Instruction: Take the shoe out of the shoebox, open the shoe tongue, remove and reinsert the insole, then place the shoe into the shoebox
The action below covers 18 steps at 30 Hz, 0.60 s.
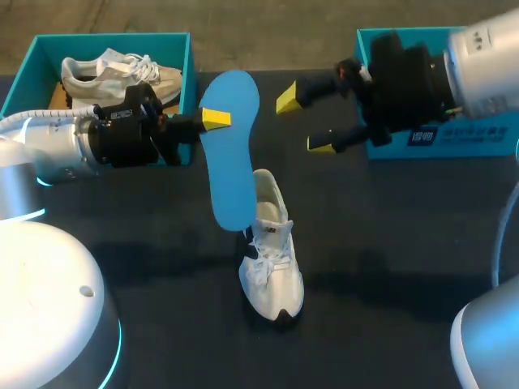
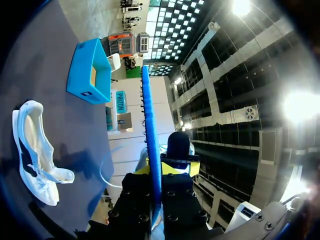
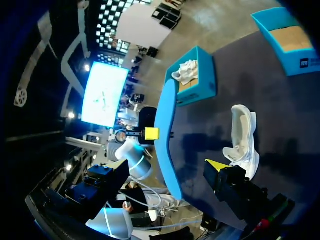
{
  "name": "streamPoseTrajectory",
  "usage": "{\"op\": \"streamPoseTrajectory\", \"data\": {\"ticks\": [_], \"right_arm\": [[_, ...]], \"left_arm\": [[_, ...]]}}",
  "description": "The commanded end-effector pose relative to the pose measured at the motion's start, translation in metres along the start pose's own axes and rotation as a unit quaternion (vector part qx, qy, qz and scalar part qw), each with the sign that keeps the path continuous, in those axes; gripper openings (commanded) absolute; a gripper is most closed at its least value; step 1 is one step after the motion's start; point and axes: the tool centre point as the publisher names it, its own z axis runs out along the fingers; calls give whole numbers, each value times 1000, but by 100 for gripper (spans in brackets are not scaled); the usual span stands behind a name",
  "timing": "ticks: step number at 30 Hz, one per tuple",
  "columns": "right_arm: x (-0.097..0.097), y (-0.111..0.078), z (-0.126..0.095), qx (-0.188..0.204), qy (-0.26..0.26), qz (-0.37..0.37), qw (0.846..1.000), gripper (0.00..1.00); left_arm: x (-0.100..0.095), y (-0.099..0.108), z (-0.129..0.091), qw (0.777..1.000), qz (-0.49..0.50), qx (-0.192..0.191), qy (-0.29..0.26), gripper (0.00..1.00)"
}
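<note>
A shoe (image 1: 272,259) is set near the middle of the counter (image 1: 389,243), with its toe toward the near edge. Behind it and slightly to the left, an insole (image 1: 229,146) is held above the counter between the fingers of the left tool (image 1: 215,119), its lower end by the shoe's heel. The right tool (image 1: 304,121) is placed to the right of the insole, apart from it. The left shoebox (image 1: 113,38) is set at the far left with a second shoe (image 1: 113,77) inside. The right shoebox (image 1: 478,139) is set at the far right, behind the right tool.

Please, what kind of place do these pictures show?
Probably a robot test bench, not a shop: a dark table with two teal shoeboxes, and the left gripper holding a blue insole near a white shoe.
</note>
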Motion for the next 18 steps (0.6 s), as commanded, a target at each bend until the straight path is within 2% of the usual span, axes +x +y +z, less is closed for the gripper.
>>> {"op": "streamPoseTrajectory", "data": {"ticks": [1, 6, 18], "right_arm": [[-8, -1, 4, -2, 91, 3, 996, 100], [-11, 0, 6, -2, 108, 5, 994, 100], [-15, 3, 7, 5, 99, 11, 995, 100]], "left_arm": [[0, 1, 0, 1000, 1, 1, 0, 0], [0, 1, 0, 1000, 1, 1, 0, 0], [0, 1, 0, 1000, 1, 1, 0, 0]]}}
